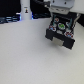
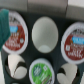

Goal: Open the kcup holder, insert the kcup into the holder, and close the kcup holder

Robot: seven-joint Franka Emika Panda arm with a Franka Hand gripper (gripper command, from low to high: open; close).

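Holder (image 1: 61,30) tray out on desk (image 1: 30,55), far right. Arm directly above it. Green kcup (image 2: 41,72) apparently seated in slot. Hand's grip state: cannot tell.

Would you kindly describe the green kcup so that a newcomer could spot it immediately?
Find the black kcup holder on the white table, its tray of round slots out under the gripper. In the wrist view, the kcup sits in a slot. Its bright green lid sets it apart from the red-and-white pods and the plain white one.
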